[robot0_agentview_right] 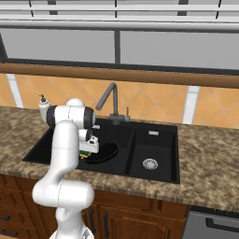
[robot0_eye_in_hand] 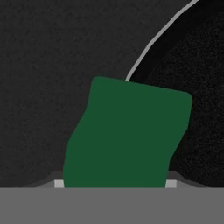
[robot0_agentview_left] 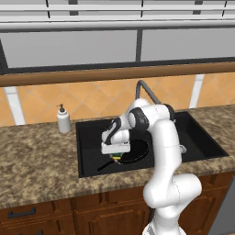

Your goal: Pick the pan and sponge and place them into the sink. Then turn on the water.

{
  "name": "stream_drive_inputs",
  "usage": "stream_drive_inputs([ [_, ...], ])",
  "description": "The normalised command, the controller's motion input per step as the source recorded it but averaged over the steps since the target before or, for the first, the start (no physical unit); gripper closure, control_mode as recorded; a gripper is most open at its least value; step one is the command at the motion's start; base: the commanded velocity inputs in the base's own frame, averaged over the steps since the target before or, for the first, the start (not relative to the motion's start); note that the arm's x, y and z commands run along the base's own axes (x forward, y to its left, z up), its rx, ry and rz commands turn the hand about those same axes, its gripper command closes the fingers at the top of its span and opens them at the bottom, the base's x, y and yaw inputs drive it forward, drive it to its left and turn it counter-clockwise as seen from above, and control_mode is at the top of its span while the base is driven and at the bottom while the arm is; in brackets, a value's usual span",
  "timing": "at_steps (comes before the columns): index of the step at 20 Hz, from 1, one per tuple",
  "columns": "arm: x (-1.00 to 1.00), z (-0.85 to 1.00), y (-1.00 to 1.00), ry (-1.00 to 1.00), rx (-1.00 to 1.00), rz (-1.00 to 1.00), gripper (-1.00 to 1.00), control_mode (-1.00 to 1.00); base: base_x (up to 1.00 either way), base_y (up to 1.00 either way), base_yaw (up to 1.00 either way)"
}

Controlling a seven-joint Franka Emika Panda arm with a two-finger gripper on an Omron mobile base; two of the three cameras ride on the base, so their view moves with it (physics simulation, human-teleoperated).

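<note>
Holding: I am carrying the sponge [robot0_eye_in_hand: 127, 135] in my pincer [robot0_agentview_left: 117, 156], fingers clamped on it, green face outward.
Sponge position: it is lying directly between my fingers.
Below my pincer: the pan [robot0_agentview_left: 135, 150] is resting inside the sink [robot0_agentview_left: 87, 151].
Coming move: keeping the sponge held here, I judge.

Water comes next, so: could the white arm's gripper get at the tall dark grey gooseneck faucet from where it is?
Probably yes. The gripper hangs low in the black sink holding the green sponge over the black pan; the faucet stands just behind, nothing between.
</note>
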Motion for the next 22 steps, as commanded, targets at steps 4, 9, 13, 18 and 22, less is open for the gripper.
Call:
stream_drive_inputs([
  [4, 0.08, -0.28, -0.02, 0.0, 0.0, 0.0, 1.0, -1.0, 0.0, 0.0, 0.0],
  [9, 0.01, -0.04, -0.1, 0.0, 0.0, 0.0, -1.0, -1.0, 0.0, 0.0, 0.0],
  [13, -0.02, 0.0, -0.06, 0.0, 0.0, 0.0, -1.0, -1.0, 0.0, 0.0, 0.0],
  [18, -0.01, 0.0, -0.01, 0.0, 0.0, 0.0, -1.0, -1.0, 0.0, 0.0, 0.0],
  [22, -0.08, 0.36, -0.03, -0.01, 0.01, 0.0, -1.0, -1.0, 0.0, 0.0, 0.0],
])
